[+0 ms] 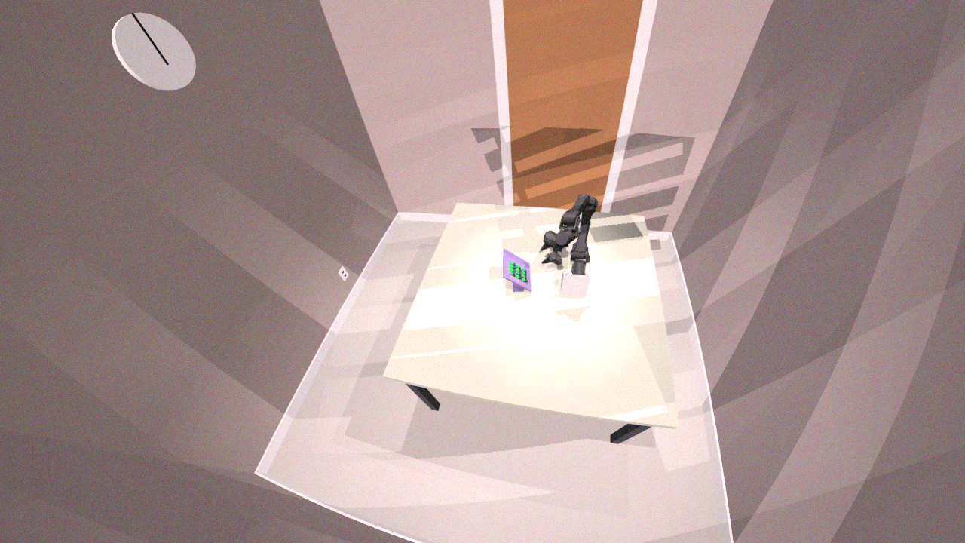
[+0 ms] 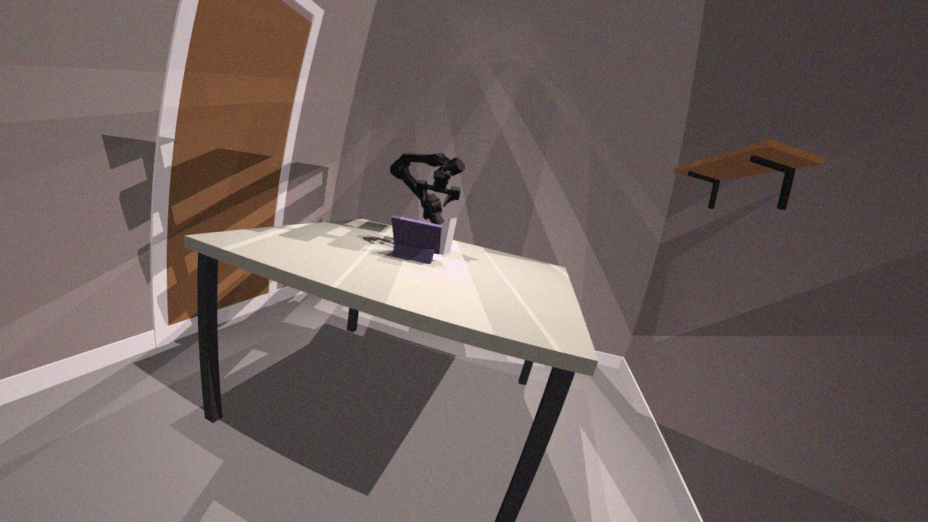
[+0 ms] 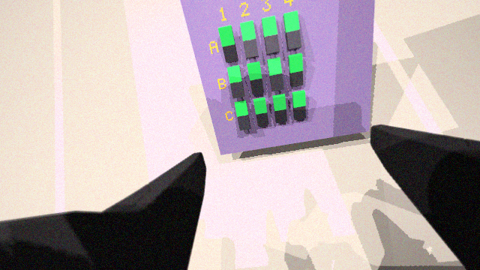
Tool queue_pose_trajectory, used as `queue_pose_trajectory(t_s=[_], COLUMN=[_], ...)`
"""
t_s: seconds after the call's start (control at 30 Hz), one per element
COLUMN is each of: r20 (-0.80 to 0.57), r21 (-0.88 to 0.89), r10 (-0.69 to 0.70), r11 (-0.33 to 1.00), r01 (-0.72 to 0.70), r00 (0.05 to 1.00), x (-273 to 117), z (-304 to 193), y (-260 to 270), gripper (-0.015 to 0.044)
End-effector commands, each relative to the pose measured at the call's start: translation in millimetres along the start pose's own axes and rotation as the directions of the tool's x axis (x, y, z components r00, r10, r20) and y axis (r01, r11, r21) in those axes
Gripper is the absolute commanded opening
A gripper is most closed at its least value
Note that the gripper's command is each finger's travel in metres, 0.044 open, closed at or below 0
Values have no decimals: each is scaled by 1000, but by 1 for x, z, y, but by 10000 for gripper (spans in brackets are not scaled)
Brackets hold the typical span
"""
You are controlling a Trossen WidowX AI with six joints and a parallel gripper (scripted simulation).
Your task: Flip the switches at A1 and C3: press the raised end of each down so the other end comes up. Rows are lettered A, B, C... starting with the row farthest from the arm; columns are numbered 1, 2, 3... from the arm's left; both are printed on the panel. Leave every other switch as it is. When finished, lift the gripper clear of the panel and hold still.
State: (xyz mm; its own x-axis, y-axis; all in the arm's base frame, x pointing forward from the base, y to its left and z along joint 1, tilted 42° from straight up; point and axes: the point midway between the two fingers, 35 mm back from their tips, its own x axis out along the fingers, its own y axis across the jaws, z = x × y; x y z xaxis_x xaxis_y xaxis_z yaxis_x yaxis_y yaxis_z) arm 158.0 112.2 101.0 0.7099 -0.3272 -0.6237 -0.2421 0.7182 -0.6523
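Note:
A tilted purple panel (image 1: 507, 256) (image 2: 415, 238) (image 3: 352, 56) bears green-and-dark rocker switches in rows A to C and columns 1 to 4. In the wrist view, switch A1 (image 3: 228, 44) is at the panel's far left, and switch C3 (image 3: 280, 109) is in the nearest row, third along. Every switch has its green half toward the far side. Shadows and shading make it hard to tell which ends are raised. My gripper (image 1: 543, 256) (image 3: 284, 148) is open and empty, above and short of the panel's near edge, touching no switch.
The arm's base stands on a pale block (image 1: 574, 284) (image 2: 447, 235) beside the panel on the cream table (image 1: 472, 364) (image 2: 506, 304). A support holds the panel up from behind. Arm shadows fall on the table near the panel.

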Motion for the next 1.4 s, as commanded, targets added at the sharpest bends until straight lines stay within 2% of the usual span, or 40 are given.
queue_pose_trajectory(t_s=[0.0,0.27,0.47,0.7,0.87,1.37], r20=[-1,17,22,20,-3,-2], r21=[0,-4,-6,-5,-5,-5], r10=[1,7,1,1,-1,-2], r11=[1000,1000,1000,1000,1000,1000], r01=[-1,-7,0,0,1,2], r00=[1000,1000,1000,1000,1000,1000], x=[2,85,93,95,128,139], z=[1,50,54,55,56,56], y=[1,29,28,29,28,28], gripper=[374,164,6,0,0,0])
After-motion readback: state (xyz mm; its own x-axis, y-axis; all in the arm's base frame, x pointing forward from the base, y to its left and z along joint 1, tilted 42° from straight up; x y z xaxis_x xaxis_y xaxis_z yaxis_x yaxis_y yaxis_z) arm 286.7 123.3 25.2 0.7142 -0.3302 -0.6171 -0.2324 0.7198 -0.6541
